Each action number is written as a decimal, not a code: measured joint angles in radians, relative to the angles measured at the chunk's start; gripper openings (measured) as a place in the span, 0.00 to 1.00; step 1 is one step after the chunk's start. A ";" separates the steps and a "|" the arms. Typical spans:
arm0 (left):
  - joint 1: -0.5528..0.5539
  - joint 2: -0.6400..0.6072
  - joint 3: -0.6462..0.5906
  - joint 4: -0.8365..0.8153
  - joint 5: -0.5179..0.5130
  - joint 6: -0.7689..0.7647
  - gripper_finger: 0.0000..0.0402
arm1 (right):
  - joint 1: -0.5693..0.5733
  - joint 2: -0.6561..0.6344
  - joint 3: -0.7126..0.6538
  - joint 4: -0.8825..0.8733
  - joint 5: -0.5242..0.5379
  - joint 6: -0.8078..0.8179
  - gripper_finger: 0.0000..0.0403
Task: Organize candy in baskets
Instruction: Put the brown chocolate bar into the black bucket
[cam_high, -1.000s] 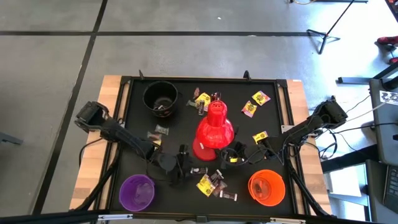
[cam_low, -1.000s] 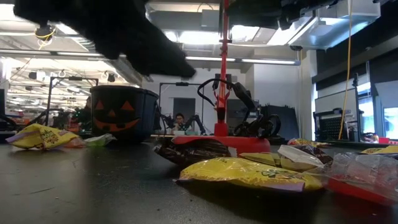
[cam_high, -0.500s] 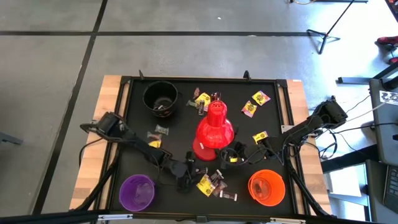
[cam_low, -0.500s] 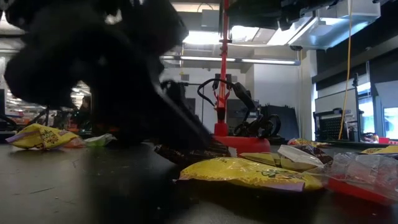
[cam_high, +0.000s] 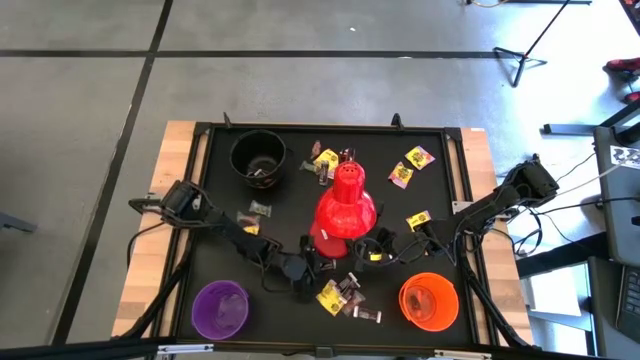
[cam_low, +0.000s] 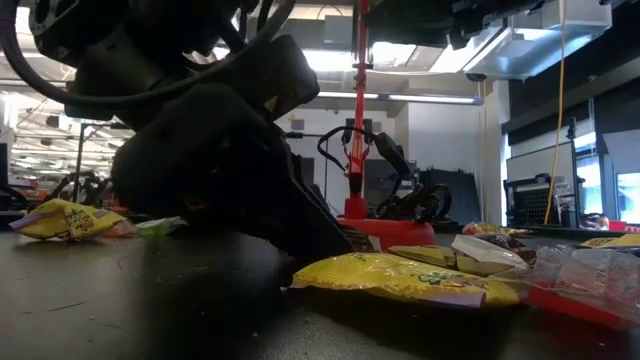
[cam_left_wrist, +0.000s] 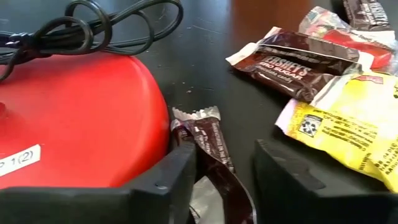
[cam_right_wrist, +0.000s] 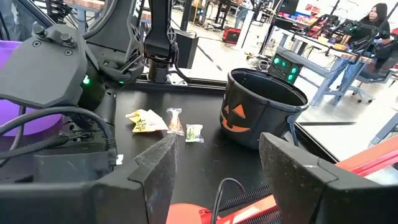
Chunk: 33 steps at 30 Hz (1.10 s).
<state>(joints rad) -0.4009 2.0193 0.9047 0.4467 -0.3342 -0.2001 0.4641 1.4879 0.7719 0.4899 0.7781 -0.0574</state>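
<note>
The left gripper (cam_left_wrist: 224, 180), fingers astride a brown candy (cam_left_wrist: 208, 146) beside the lamp base (cam_left_wrist: 81, 118), must pinch it; the right gripper (cam_right_wrist: 214, 165) waits agape.

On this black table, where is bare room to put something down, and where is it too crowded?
Bare patches: the mat between the black bucket and the purple bucket, along the left edge, and the far right corner behind the yellow candies. Crowded: in front of the red lamp, where the left tool, the right tool and mixed candy sit close together.
</note>
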 joint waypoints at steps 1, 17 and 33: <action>0.000 0.000 0.000 0.000 -0.002 0.000 0.33 | 0.000 0.000 0.000 0.000 0.000 0.000 0.56; -0.020 -0.162 -0.003 -0.167 -0.063 0.051 0.00 | 0.000 0.000 0.000 -0.013 0.000 0.001 0.56; -0.050 -0.340 -0.002 -0.368 -0.037 0.022 0.02 | 0.000 0.000 0.000 -0.020 0.000 0.004 0.56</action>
<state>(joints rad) -0.4511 1.6795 0.9024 0.0785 -0.3712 -0.1783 0.4641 1.4879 0.7719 0.4698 0.7784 -0.0532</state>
